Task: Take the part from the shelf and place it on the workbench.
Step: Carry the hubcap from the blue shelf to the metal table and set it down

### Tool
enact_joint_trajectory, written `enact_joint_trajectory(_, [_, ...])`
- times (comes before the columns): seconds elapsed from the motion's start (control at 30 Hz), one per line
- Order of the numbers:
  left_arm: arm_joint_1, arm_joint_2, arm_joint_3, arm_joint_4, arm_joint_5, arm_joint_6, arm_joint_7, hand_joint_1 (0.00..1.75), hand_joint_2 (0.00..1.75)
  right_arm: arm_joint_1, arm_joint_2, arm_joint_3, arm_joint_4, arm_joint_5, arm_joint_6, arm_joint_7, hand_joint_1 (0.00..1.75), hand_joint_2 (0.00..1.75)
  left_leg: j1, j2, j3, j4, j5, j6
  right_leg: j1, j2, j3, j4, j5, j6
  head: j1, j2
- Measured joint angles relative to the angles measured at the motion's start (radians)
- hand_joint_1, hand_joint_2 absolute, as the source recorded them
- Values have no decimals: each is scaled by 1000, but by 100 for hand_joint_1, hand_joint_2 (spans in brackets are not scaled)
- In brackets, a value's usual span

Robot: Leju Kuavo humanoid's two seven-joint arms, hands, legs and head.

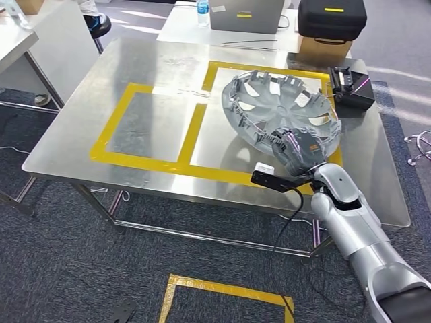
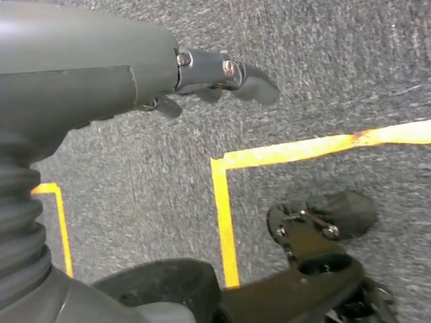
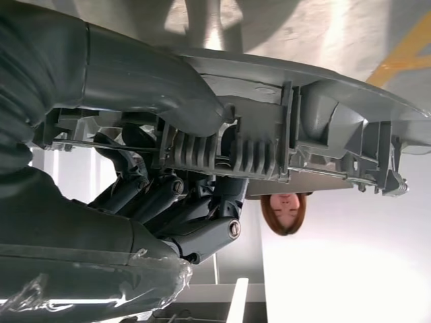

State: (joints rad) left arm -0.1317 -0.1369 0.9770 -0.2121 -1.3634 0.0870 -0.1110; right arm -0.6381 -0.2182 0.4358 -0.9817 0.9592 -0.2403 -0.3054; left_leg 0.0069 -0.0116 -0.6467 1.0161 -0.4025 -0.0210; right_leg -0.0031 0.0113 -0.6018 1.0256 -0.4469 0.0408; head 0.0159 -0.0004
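Note:
The part is a round grey hubcap [image 1: 277, 106], inner side up, tilted over the right yellow-taped square of the steel workbench [image 1: 152, 121]. My right hand [image 1: 299, 149] grips its near rim, thumb on one face and fingers on the other. The right wrist view shows the hubcap's ribbed rim [image 3: 285, 145] close up, clamped by the thumb [image 3: 152, 81] and dark fingers [image 3: 203, 229]. My left hand [image 2: 152, 74] hangs over the grey carpet, fingers [image 2: 244, 77] stretched out and holding nothing.
A black device [image 1: 351, 86] sits at the bench's far right corner. Behind it stand a black case [image 1: 331, 17] on a cardboard box, a laptop [image 1: 246, 13] and a bottle [image 1: 203, 10]. Yellow tape marks the carpet [image 1: 223, 293]. A person's head [image 3: 283, 210] appears beyond the hubcap.

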Motion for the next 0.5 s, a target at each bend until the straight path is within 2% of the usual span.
enact_joint_trajectory(0.07, [1, 1, 0, 0, 0, 0, 0, 0, 175, -1, 0, 0, 0, 0, 0, 0, 175, 175, 0, -1, 2, -4, -4, 11, 0, 0, 2, -6, -1, 9, 0, 0])
enact_joint_trajectory(0.13, [2, 2, 0, 0, 0, 1, 0, 0, 175, -1, 0, 0, 0, -1, -1, -1, 175, 175, 3, -1, 6, -7, -5, 22, 0, -1, -6, 13, -18, 19, 3, 0])
enact_joint_trajectory(0.17, [1, 3, 0, 0, 0, 1, 0, 0, 175, -1, 0, 0, 0, -1, -1, -1, 175, 175, 4, -2, 9, -8, -6, 26, -1, -2, -24, 52, -39, 23, 5, 0])
enact_joint_trajectory(0.23, [1, 2, 0, 0, 0, 1, 0, 0, 175, -1, 0, 0, 0, -2, -1, -2, 175, 175, 4, -3, 13, -8, -10, 32, -1, -3, -90, 181, -95, 27, 11, 0])
enact_joint_trajectory(0.27, [2, 2, 0, 0, 0, 1, 0, 0, 175, -1, 0, 0, 0, -1, 0, -2, 175, 175, 3, -3, 16, -8, -12, 34, -1, -3, -124, 240, -111, 28, 11, 0])
enact_joint_trajectory(0.3, [3, 3, 0, 0, 0, 1, 0, 0, 175, 0, 0, 1, 0, -1, 0, -2, 175, 175, 2, -4, 19, -8, -15, 35, 0, -3, -145, 270, -108, 28, 12, 0])
enact_joint_trajectory(0.33, [4, 3, 0, 0, 0, 1, 0, 0, 175, 1, 0, 0, 0, -1, 0, -1, 175, 175, 2, -4, 23, -8, -18, 34, 0, -3, -147, 261, -86, 26, 12, 0])
enact_joint_trajectory(0.37, [4, 3, 0, 0, 0, 1, 0, 0, 175, 1, 0, 0, 0, -1, 0, -1, 175, 175, 2, -5, 28, -8, -21, 33, -1, -4, -131, 215, -49, 25, 12, 0])
enact_joint_trajectory(0.4, [4, 3, 0, 0, 0, 1, 0, 0, 175, 1, 0, 0, 0, 0, 0, 1, 175, 175, 3, -6, 33, -8, -25, 30, -1, -4, -103, 146, -8, 23, 12, 0])
enact_joint_trajectory(0.43, [4, 3, 0, 0, 0, 1, 0, 0, 175, -1, 0, 0, 0, 3, 0, 3, 175, 175, 1, -6, 37, -7, -29, 26, 0, -5, -72, 79, 20, 21, 12, 0])
enact_joint_trajectory(0.47, [3, 3, 0, 0, 0, 1, 0, 0, 175, -3, 0, 0, 0, 8, 0, 6, 175, 175, -1, -6, 39, -6, -31, 22, 1, -5, -49, 31, 35, 18, 11, 0])
enact_joint_trajectory(0.5, [3, 3, 0, 0, 0, 1, 0, 0, 175, -6, 0, 0, 1, 14, 0, 9, 175, 175, -2, -6, 39, -7, -33, 17, 2, -5, -36, 6, 38, 14, 11, 0])
